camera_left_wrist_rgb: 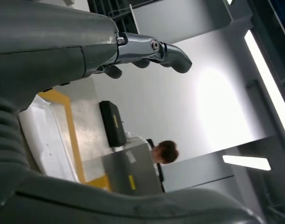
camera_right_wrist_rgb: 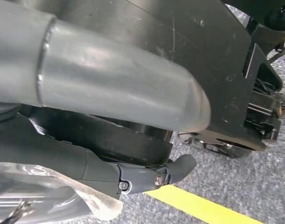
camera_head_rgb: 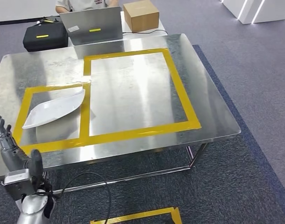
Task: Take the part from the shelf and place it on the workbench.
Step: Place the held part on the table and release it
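Now, the silver left hand (camera_head_rgb: 9, 148) is up by the shiny metal counter (camera_head_rgb: 211, 107) edge w/ fingers (camera_head_rgb: 0, 128) spread, holding nothing. The flat white curved part (camera_head_rgb: 54, 109) lies in the small yellow-tape box (camera_head_rgb: 85, 112). Right hand (camera_right_wrist_rgb: 109, 98): fingers apart, nothing in them.

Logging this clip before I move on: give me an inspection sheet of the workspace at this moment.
Surface: steel workbench marked with yellow tape rectangles.
Job's things: white part lies inside the smaller tape box.
Clutter: black case, laptop and cardboard box at the far edge.
Hands: left hand raised at the near edge, empty, fingers apart; right hand hangs over the carpet, grip unclear.
Cables: black cable loops from the left wrist.
Surroundings: grey carpet; a person seated behind the laptop.
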